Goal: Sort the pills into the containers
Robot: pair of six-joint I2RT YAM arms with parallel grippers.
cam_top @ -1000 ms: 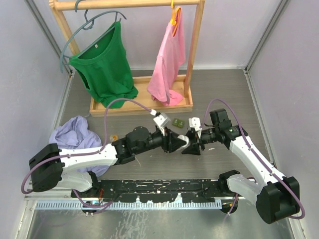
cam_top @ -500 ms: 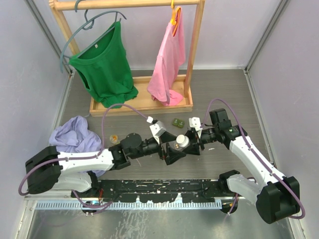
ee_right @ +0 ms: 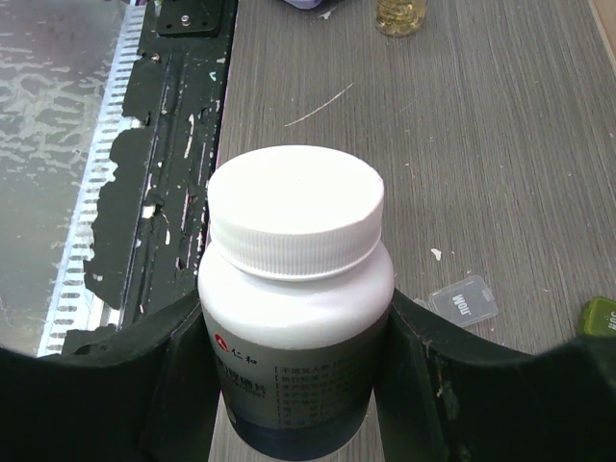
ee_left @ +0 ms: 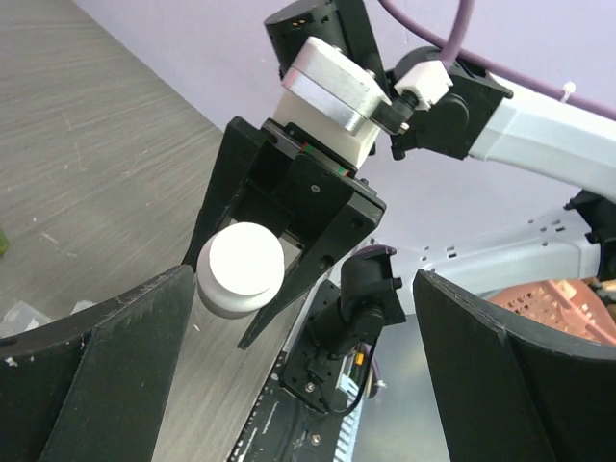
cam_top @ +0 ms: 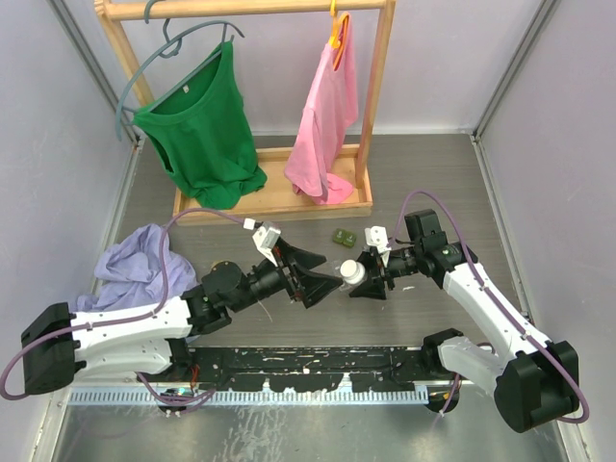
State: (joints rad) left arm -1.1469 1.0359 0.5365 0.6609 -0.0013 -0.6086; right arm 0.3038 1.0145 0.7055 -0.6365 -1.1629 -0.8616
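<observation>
One pill box alone can be picked out from above: the dark green pill box (cam_top: 343,236), a tiny patch on the table (cam_top: 423,173) just beyond the two grippers, its compartments too small to read. The left gripper (cam_top: 327,275) has its jaws spread and points at a white bottle (cam_top: 349,272), which the right gripper (cam_top: 362,277) pinches clear of the table.

From the left wrist, the left gripper's fingers stand wide apart and are cut off by the lower edge. Beyond them the bottle's cap faces the camera; its body is mostly hidden by the right gripper's black fingers clamped on either side.

From the right wrist, the capped bottle fills the middle, its lower end showing between the fingers and its contents unseen. The clear pill box (ee_right: 464,299) lies on the table to its right. Just beside that, the green box is cut off by the frame. What either holds cannot be told. A small jar (ee_right: 399,14) of amber contents is clipped by the top edge.
</observation>
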